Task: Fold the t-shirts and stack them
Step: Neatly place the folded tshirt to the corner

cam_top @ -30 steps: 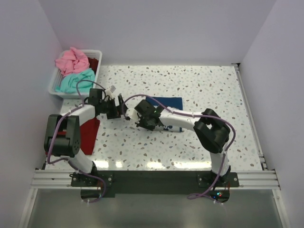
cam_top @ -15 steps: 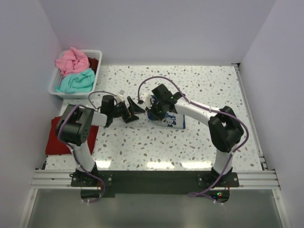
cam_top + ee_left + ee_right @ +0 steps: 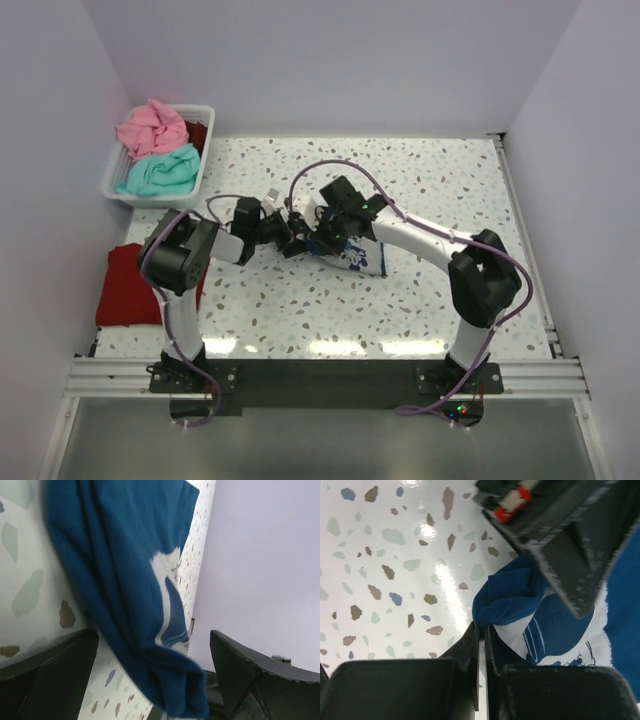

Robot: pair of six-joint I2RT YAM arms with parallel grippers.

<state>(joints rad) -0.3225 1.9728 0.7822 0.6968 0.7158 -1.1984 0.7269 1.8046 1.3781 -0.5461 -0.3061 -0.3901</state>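
The navy blue t-shirt point(image 3: 362, 257) with its white-and-blue print lies folded in the middle of the table. My right gripper point(image 3: 482, 630) is shut on a bunched edge of the navy shirt point(image 3: 512, 597) at its left end; from above the gripper point(image 3: 322, 240) sits over that end. My left gripper point(image 3: 296, 238) is open just left of it, its fingers point(image 3: 45, 672) wide apart with navy cloth point(image 3: 125, 555) lying between them. The dark red t-shirt point(image 3: 130, 285) lies flat at the table's left edge. The pink point(image 3: 150, 128) and teal point(image 3: 160, 172) t-shirts are crumpled in the basket.
A white plastic basket point(image 3: 112, 170) stands at the back left corner. White walls close in the table on the left, back and right. The two arms meet close together at the table's middle, and the left gripper's finger point(image 3: 560, 545) shows in the right wrist view.
My left gripper has swung right from the red shirt's side to the navy shirt's left end. My right gripper has lifted the navy cloth a little at that end; the shirt now lies more compact.
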